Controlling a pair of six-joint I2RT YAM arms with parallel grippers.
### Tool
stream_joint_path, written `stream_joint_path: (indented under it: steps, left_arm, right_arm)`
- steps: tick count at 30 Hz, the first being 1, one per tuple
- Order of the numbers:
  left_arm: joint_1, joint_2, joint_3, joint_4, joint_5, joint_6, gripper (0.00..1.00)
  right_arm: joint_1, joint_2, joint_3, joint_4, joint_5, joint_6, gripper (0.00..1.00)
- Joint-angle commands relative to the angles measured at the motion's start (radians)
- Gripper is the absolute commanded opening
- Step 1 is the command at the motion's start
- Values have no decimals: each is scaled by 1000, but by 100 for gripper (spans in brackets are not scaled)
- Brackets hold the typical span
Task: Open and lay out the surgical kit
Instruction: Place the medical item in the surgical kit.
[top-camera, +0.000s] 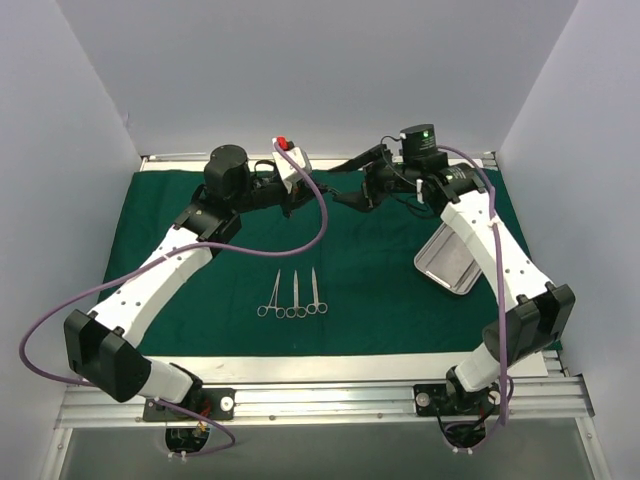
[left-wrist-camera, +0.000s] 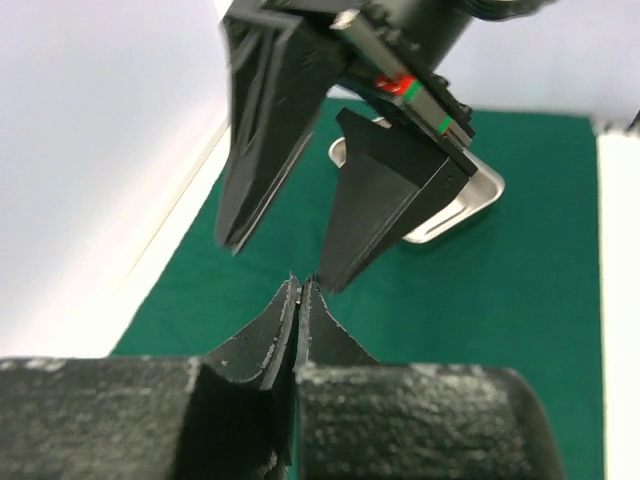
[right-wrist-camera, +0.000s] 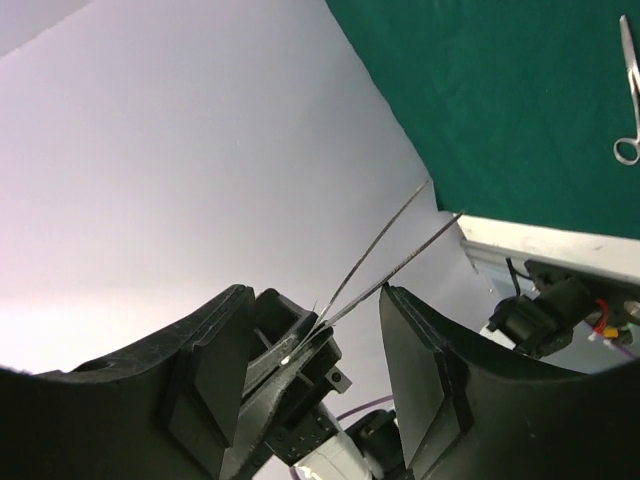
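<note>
Currently this looks like a handover above the spread dark green cloth drape (top-camera: 380, 290). Your left gripper (left-wrist-camera: 302, 285) is pinched tight on thin silver two-pronged forceps (right-wrist-camera: 380, 238). Three ring-handled steel instruments (top-camera: 295, 297) lie mid-cloth. Your right gripper (right-wrist-camera: 318, 295) straddles the prongs, part-open and gripping nothing. The shiny rectangular steel tray (top-camera: 450, 262) sits right. Next, probably: close right, then release left.

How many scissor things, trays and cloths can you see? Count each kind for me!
Ring-handled scissor-like instruments, lying side by side: 3
Thin two-pronged silver instrument, pinched in the left tool: 1
Steel tray: 1
Dark green cloth: 1
Total: 6
</note>
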Motion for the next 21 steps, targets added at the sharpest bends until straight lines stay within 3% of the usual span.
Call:
stream_joint_path:
  steps: [1, 6, 11, 21]
  left_arm:
    - [-3, -33, 65, -70, 41, 198, 2]
    - [3, -38, 72, -99, 25, 335, 2]
    - [3, -60, 42, -98, 34, 449, 2]
    - [18, -108, -48, -15, 70, 426, 2]
  right_arm:
    - [41, 37, 54, 42, -39, 78, 53]
    - [64, 71, 86, 8, -19, 87, 52]
    - [64, 63, 46, 48, -10, 118, 44]
    - [59, 43, -4, 54, 1, 121, 39]
